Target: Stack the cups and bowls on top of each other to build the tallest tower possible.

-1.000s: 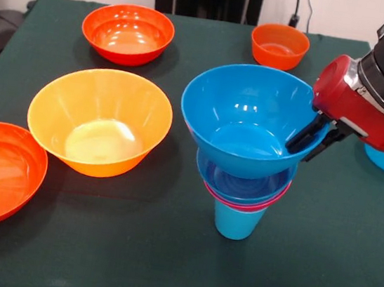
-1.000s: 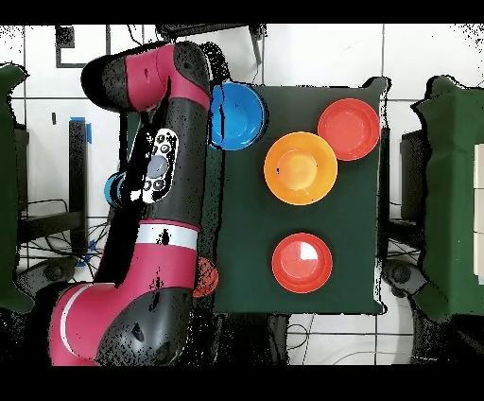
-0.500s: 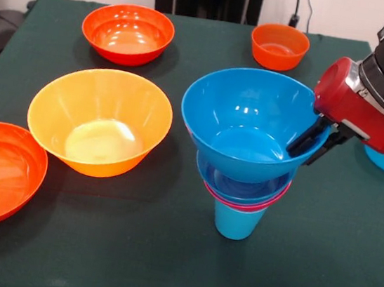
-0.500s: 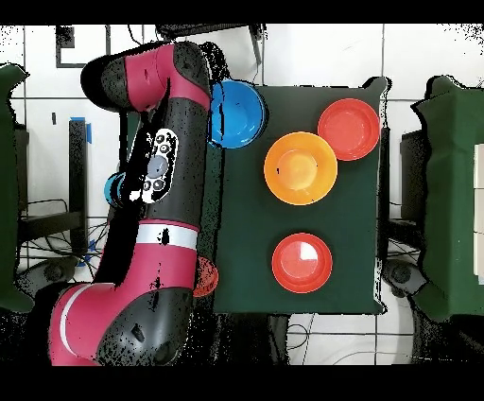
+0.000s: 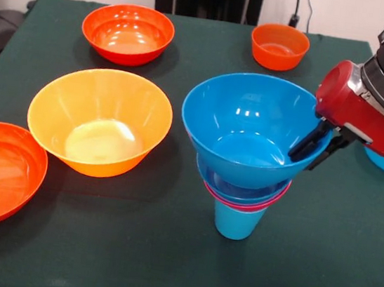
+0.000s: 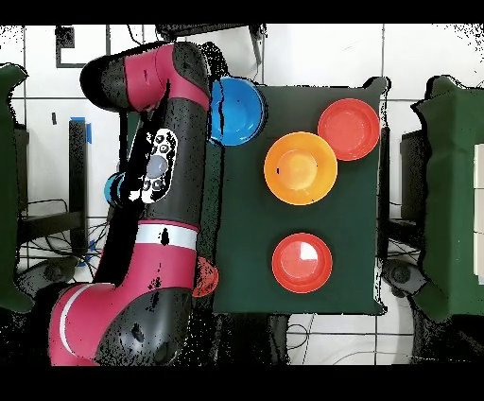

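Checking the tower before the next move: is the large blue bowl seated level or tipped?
Roughly level: the large blue bowl nests in the small blue bowl.

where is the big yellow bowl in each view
Front view: the yellow bowl sits left of centre, left of the tower.
Overhead view: the yellow bowl sits right of centre, in the table's upper half.
Shared landmark: the large blue bowl topping the tower, right of the yellow bowl in the front view, up and left of it overhead.
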`<action>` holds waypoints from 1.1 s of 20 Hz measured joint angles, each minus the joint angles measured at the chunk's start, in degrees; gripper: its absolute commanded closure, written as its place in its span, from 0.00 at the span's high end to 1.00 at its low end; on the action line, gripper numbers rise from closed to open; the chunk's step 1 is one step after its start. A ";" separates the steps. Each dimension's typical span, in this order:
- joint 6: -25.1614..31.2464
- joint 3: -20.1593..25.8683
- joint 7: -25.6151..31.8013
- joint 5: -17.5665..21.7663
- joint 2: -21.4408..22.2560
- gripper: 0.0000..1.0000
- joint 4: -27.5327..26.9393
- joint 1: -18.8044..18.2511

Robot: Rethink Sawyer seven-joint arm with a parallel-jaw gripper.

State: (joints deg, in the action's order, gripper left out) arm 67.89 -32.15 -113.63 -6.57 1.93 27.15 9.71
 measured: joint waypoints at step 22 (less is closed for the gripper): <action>-1.92 0.01 0.00 0.00 0.71 0.00 2.62 0.37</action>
State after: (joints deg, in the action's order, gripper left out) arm 65.97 -32.15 -113.63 -6.57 2.64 29.77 10.08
